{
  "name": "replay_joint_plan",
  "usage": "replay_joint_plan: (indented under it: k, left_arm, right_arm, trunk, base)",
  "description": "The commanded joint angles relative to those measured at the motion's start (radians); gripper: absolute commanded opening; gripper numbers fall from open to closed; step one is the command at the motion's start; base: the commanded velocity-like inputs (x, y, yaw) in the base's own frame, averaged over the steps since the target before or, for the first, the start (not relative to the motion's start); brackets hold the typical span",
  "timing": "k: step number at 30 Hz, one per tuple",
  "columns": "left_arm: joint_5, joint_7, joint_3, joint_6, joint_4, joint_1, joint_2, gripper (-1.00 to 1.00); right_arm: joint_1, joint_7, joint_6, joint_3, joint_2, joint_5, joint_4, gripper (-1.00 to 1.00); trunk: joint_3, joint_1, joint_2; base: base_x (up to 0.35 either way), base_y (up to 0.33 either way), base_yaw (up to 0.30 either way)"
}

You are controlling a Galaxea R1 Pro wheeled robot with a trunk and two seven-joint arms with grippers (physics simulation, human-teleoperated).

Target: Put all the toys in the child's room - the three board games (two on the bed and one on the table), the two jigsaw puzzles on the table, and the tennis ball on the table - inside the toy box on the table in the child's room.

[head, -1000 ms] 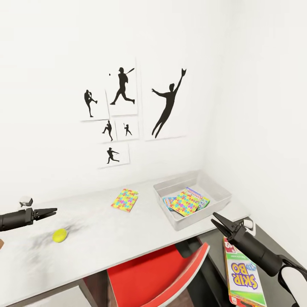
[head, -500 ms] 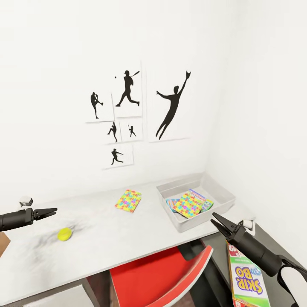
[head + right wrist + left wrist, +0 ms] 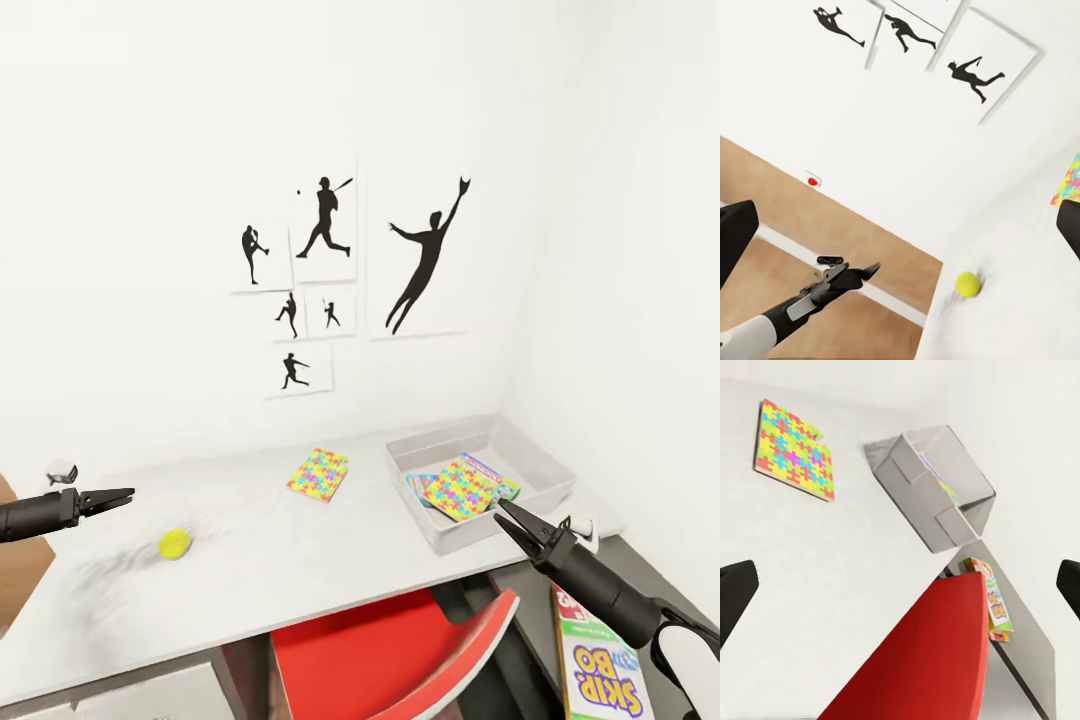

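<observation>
The tennis ball (image 3: 175, 544) (image 3: 967, 283) rests on the left part of the pale table (image 3: 280, 560). One jigsaw puzzle (image 3: 319, 474) (image 3: 793, 450) lies flat mid-table. At the table's right end the grey toy box (image 3: 540, 462) (image 3: 934, 487) holds a second puzzle (image 3: 460, 490) on top of flat printed boxes. A SKIP-BO board game (image 3: 600, 665) (image 3: 994, 600) lies on a dark low surface in front of the table's right end. My left gripper (image 3: 120, 494) (image 3: 900, 585) (image 3: 870, 268) hovers open over the table's left end. My right gripper (image 3: 510, 515) (image 3: 900, 229) is open and empty just in front of the toy box.
A red chair (image 3: 380, 650) (image 3: 922, 660) is tucked under the table's front edge. Black baseball silhouettes (image 3: 320, 290) hang on the white wall behind. The side wall closes in right of the toy box. Wood floor (image 3: 832, 225) shows to the left.
The whole picture has slid to the right, so the camera has turned left. Both grippers keep their places in the view, and nothing on the table has moved.
</observation>
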Motion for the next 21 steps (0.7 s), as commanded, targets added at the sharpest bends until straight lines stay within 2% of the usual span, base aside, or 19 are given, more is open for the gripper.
replay_joint_plan:
  k: [1, 6, 17, 21]
  left_arm:
    - [0.006, -0.004, -0.009, 0.011, 0.0, -0.001, 0.0, 1.0]
    - [0.006, -0.004, -0.009, 0.011, 0.0, -0.001, 0.0, 1.0]
    - [0.006, -0.004, -0.009, 0.011, 0.0, -0.001, -0.013, 1.0]
    - [0.006, -0.004, -0.009, 0.012, 0.0, -0.001, -0.024, 1.0]
  right_arm:
    - [-0.001, 0.0, 0.007, -0.001, 0.0, -0.005, 0.0, 1.0]
    - [-0.001, -0.007, 0.007, 0.0, 0.0, -0.005, 0.0, 1.0]
    - [-0.001, -0.02, 0.007, 0.002, 0.0, -0.005, 0.0, 1.0]
    - [-0.016, -0.077, 0.012, 0.001, 0.0, -0.005, 0.0, 1.0]
  trunk:
    - [-0.001, 0.001, -0.002]
    - [0.002, 0.001, -0.002]
    - [0.002, 0.001, -0.002]
    - [0.002, 0.001, -0.002]
  base:
    - [0.0, 0.0, 0.158]
    - [0.0, 0.0, 0.08]
    - [0.0, 0.0, 0.003]
    - [0.0, 0.0, 0.0]
